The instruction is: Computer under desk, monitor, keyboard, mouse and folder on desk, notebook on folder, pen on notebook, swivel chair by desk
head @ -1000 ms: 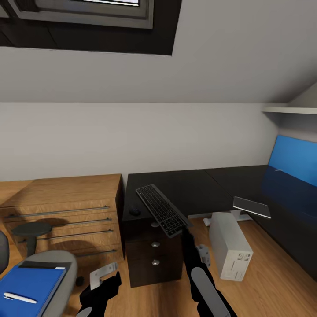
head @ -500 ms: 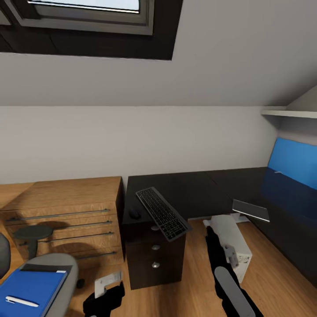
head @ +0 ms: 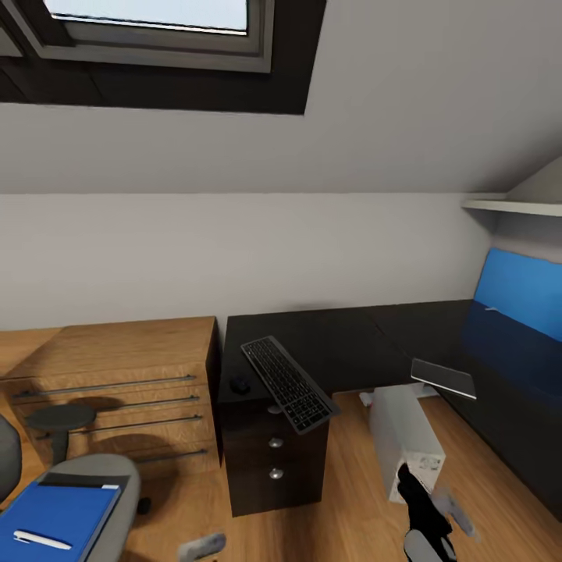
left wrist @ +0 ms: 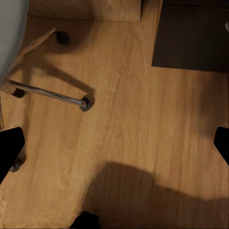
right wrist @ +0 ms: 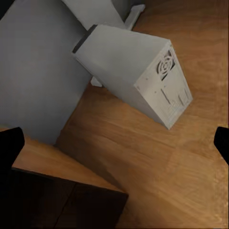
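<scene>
The keyboard [head: 288, 382] is lying on the desk [head: 351, 336], angled, with its near end jutting past the front edge above the dark drawer unit [head: 273, 457]. The mouse [head: 239, 383] is sitting on the desk just beside it. The computer [head: 406, 441] is standing on the floor by the desk, only partly beneath the top. On the swivel chair [head: 94, 488], well away from the desk, the folder [head: 55, 515] is waiting with the pen [head: 37, 539] on it.

The right gripper [head: 428, 511] is hanging low in front of the computer, and in the right wrist view its fingers [right wrist: 9, 143] are spread wide, grasping nothing. The left gripper [left wrist: 114, 148] is likewise spread over bare floor near the chair's casters.

Judging by this, the keyboard should be nudged fully onto the desk before anything else, pushing flat along the top.

Compared with a second ago, both arms are sinking away from the desk, the right one no longer reaching the keyboard's end.
</scene>
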`<state>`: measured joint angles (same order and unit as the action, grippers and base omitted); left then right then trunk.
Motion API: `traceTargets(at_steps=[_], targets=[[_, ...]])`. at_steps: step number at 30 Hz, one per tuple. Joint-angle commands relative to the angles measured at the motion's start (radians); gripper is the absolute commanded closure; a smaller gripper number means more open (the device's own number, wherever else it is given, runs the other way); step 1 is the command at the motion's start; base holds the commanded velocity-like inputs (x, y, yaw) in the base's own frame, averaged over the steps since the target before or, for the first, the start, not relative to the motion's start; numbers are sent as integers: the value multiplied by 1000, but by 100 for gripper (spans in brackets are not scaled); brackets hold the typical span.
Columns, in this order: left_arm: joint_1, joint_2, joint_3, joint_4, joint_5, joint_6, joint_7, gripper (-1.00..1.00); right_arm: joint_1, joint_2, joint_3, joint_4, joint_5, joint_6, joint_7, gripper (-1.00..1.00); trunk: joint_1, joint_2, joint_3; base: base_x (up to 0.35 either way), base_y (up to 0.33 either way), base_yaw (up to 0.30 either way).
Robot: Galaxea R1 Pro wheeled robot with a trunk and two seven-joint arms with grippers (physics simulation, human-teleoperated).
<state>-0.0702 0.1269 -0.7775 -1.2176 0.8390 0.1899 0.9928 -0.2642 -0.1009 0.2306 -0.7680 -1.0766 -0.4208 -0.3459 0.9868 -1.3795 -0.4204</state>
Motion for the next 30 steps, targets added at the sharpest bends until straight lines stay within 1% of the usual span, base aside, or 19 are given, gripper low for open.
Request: traceTargets(at_steps=[1, 2, 3, 4, 5, 6, 7, 8, 9, 12, 14, 15, 16, 18, 20, 25, 26, 27, 30], targets=[[-1, -7, -5, 24, 1, 6, 1, -100, -1, -2, 8, 47, 25, -12, -5, -100, -4, 6, 2, 0, 0, 0], [-1, -10, -6, 34, 1, 6, -3, -100, -1, -1, 9, 71, 38, -15, -5, -100, -8, 13, 5, 0, 0, 0], [-1, -14, -7, 53, 1, 5, -15, -100, -1, -1, 10, 120, 62, -21, -5, -100, -12, 20, 8, 0, 0, 0], [-2, -18, -8, 81, 1, 3, -40, -100, -1, -1, 10, 194, 92, -37, -5, -100, -15, 27, 12, 0, 0, 0], [-1, -20, -9, 103, 1, -1, -61, -100, -1, -1, 10, 239, 110, -55, -5, -100, -19, 34, 15, 0, 0, 0], [-2, -20, -10, 117, 2, -5, -72, -100, -1, 0, 10, 259, 119, -66, -5, -100, -23, 41, 18, 0, 0, 0], [-2, -22, -11, 152, 1, -19, -99, -100, -1, 0, 10, 294, 135, -89, -5, -100, -27, 48, 21, 0, 0, 0], [-2, -23, -11, 172, 0, -29, -113, -100, -1, 0, 10, 309, 141, -101, -5, -100, -31, 55, 24, 0, 0, 0], [-2, -26, -11, 214, -1, -55, -144, -100, -1, 0, 10, 331, 150, -124, -5, -100, -35, 62, 27, 0, 0, 0], [-2, -38, -11, 279, -2, -112, -208, -100, -1, 2, 13, 356, 162, -157, -4, -100, -46, 83, 37, 0, 0, 0], [-2, -45, -11, 307, -3, -139, -241, -100, -1, 3, 18, 365, 172, -175, -1, -100, -54, 97, 43, 0, 0, 0], [-2, -47, -11, 312, -3, -144, -248, -100, -1, 4, 21, 367, 178, -179, 0, -100, -58, 104, 46, 0, 0, 0], [-2, -49, -12, 321, -3, -152, -258, -100, -1, 4, 30, 370, 193, -186, 4, -100, -61, 111, 49, 0, 0, 0], [-2, -52, -14, 332, -3, -164, -273, -100, -1, 6, 56, 376, 251, -196, 20, -100, -69, 125, 55, 0, 0, 0], [-2, -53, -14, 335, -2, -166, -275, -100, -1, 6, 62, 381, 265, -198, 24, -100, -77, 139, 62, 0, 0, 0], [-1, -53, -13, 338, -1, -167, -277, -100, -1, 11, 69, 389, 272, -198, 30, -100, -96, 174, 77, 0, 0, 0], [-2, -53, -11, 338, 0, -168, -278, -100, -1, 52, 99, 411, 296, -199, 33, -100, -100, 181, 81, 0, 0, 0], [-2, -53, -11, 339, 0, -168, -278, -100, -1, 57, 112, 420, 308, -199, 33, -100, -104, 188, 84, 0, 0, 0], [-2, -53, -10, 347, 2, -168, -278, -100, -1, 64, 132, 433, 326, -199, 32, -100, -115, 209, 93, 0, 0, 0]])
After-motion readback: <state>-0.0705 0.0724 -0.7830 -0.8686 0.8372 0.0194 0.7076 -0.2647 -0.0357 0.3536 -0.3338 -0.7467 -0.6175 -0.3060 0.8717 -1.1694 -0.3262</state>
